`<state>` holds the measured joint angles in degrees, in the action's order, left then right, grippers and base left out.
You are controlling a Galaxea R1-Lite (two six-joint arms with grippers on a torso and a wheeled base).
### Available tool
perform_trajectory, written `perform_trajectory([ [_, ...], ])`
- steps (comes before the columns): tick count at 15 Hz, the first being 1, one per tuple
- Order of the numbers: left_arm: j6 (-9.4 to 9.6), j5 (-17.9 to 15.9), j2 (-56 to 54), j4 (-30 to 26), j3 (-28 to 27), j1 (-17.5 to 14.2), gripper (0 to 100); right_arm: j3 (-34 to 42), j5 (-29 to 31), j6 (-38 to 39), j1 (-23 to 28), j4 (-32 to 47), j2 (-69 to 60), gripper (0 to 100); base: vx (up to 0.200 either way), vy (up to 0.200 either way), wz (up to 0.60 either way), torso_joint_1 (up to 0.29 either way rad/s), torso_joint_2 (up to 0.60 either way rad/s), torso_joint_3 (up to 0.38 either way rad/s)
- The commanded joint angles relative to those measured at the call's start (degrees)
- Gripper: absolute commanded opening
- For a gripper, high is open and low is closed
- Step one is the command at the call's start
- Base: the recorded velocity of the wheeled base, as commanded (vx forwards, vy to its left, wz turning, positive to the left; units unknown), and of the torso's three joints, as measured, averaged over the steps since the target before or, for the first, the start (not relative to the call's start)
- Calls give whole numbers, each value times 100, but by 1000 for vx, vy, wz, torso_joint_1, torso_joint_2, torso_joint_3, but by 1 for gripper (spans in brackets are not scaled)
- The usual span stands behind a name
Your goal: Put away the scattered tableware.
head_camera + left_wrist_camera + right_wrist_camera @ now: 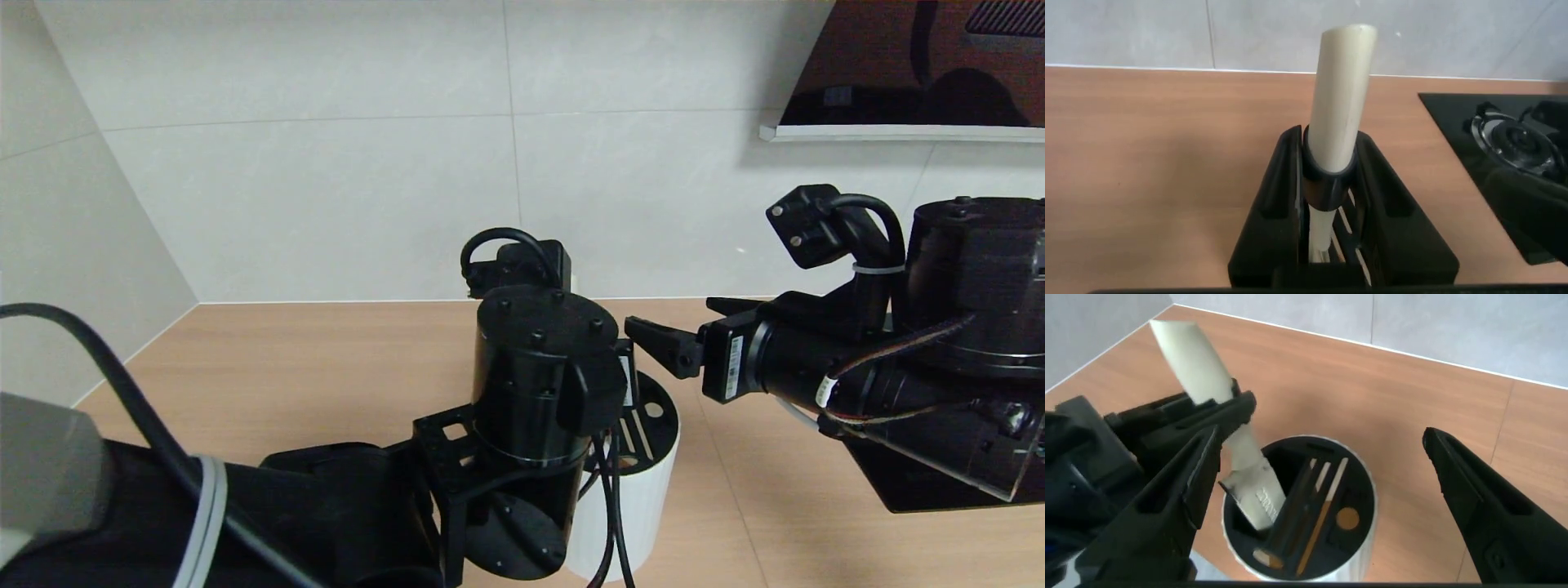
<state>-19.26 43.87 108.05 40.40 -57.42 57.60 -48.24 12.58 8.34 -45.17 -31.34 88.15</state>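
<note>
Head view: nearest the camera, the left arm stands over a white cylindrical holder (649, 490) with a black slotted top. The holder rests on the wooden tabletop (326, 367), well clear of the far edge where the tabletop meets the wall (326, 204).

In the left wrist view, the left gripper (1331, 167) is clamped around the cream handle of a knife (1341, 82). The right wrist view shows the knife tilted, with its blade tip already inside the holder's open compartment, beside the slotted divider.

Just beyond the holder, on the robot's right, the right gripper (671, 314) hangs above the tabletop. Its fingers are spread apart with nothing between them, and they point toward the left arm. A black hob (1511, 139) is set in the tabletop toward its right side. A dark range hood (898, 73) is mounted on the wall above.

Likely hazards:
- **Blade catching:** because the knife leans, the blade may catch on the divider or rim as it goes down.
- **Holder tipping:** the holder is unrestrained, so further downward force after a catch could tip or slide it.
- **Early release:** if let go before it is seated, the knife would probably be left propped at an angle or would topple out.
- **Arm contact:** the right gripper is close enough that a careless move risks contact between the arms.
</note>
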Motion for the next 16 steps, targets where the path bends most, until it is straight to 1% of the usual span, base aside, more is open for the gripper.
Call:
perform_trajectory([
  [1,-16,-37,85,3,55,-3,0,-1,-1,1,8,-3,27,100,0,0,0,0,0,0],
  [3,-16,-169,261,-15,205,111,0,7,-1,-8,17,-3,27,100,0,0,0,0,0,0],
  [6,-16,-177,419,-6,222,111,0,7,-1,-8,17,-3,27,100,0,0,0,0,0,0],
  [13,-16,-177,402,-6,240,111,0,7,-1,-8,17,-3,27,100,0,0,0,0,0,0],
  [14,-16,-177,402,-6,240,111,100,7,-1,1,17,-3,27,100,0,0,0,0,0,0],
  [16,-16,-177,366,-6,249,111,100,7,-1,1,17,-3,27,100,0,0,0,0,0,0],
])
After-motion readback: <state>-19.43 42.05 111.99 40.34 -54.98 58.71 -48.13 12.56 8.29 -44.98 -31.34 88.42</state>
